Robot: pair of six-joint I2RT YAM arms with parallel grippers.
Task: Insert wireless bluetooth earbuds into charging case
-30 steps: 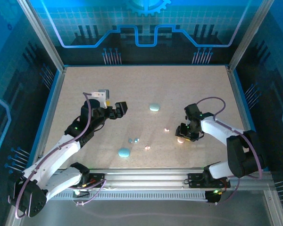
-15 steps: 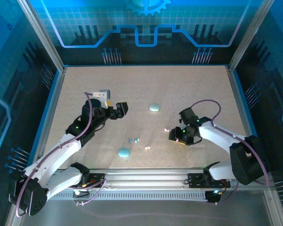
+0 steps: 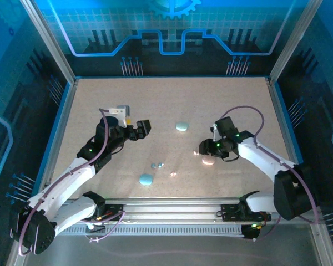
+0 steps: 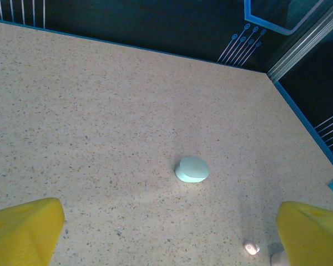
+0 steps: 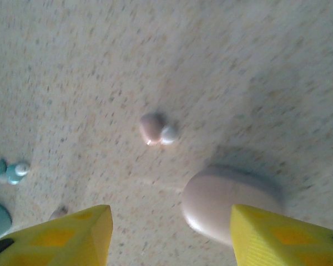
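A speckled beige tabletop (image 3: pixel 166 100), edged by a thin blue border (image 3: pixel 172 77), sits under cool blue light inside an aluminium-framed enclosure (image 3: pixel 48 39). Dark panels (image 3: pixel 100 22) printed with glowing blue circuit lines and a gear motif (image 3: pixel 175 5) surround it. A ribbed metal rail (image 3: pixel 172 206) runs along the near edge.

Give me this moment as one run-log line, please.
left gripper: open, empty | right gripper: open, empty, by pink case | pink earbud: loose on table

Pink earbud (image 5: pixel 153 127) near pink case (image 5: pixel 227 204)
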